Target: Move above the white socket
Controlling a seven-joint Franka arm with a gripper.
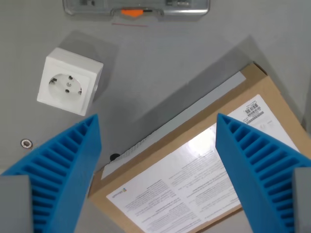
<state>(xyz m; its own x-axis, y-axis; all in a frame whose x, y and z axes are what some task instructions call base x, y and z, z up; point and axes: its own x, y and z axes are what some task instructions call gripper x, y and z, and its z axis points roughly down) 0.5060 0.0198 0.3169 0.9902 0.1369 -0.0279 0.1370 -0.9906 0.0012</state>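
At the bottom of the frame, the pincer (156, 160) is hanging wide apart with nothing in it, and its two blue ribbed fingers (65, 165) are poking up at the lower left and lower right. Between them a brown cardboard box (194, 160) is lying on the grey worktop (160, 63), showing a white printed label (194, 182). The white socket (69, 81) is sitting in the upper left, apart from the box. A clear plastic thing with an orange bit (132, 12) is peeking in at the top edge.
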